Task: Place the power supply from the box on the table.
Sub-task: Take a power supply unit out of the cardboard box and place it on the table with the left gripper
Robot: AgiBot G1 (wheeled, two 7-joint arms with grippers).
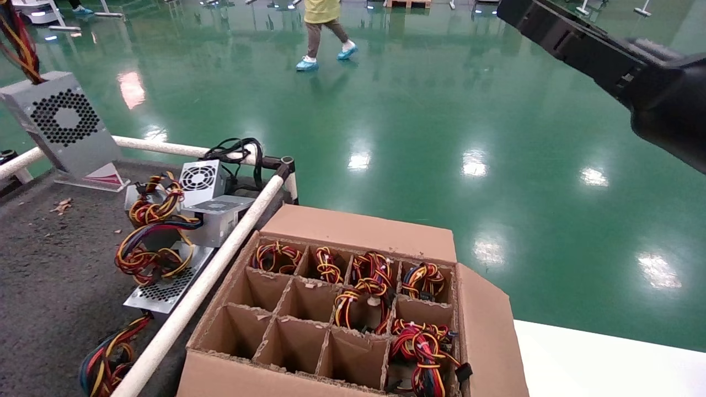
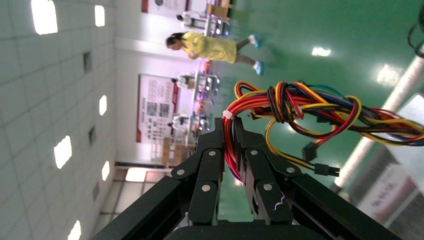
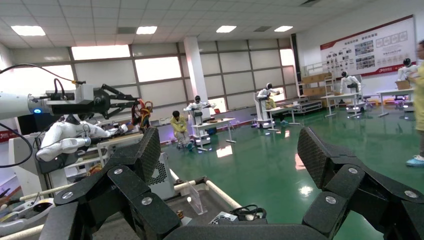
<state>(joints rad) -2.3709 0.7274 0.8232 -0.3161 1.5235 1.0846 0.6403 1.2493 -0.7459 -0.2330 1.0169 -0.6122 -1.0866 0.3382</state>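
The power supply (image 1: 62, 125), a grey box with a round honeycomb vent, hangs tilted over the far left of the dark table (image 1: 49, 275). Its red-yellow wire bundle (image 1: 19, 41) runs up out of the head view. In the left wrist view my left gripper (image 2: 227, 126) is shut on those wires (image 2: 300, 107). The right wrist view shows the same bundle held high (image 3: 141, 109). The cardboard box (image 1: 364, 231) stands at front centre, with wire bundles in its far and right cells. My right gripper (image 3: 230, 150) is open and empty, raised at the upper right (image 1: 557, 33).
Other units lie by the table's white rail (image 1: 220, 259): one with a white fan grille (image 1: 201, 176), a grey one (image 1: 220, 218) and a flat one (image 1: 165, 289). A clear sign stand (image 1: 102, 176) sits below the hanging unit. A white tabletop (image 1: 606, 358) lies to the right. A person (image 1: 325, 27) walks behind.
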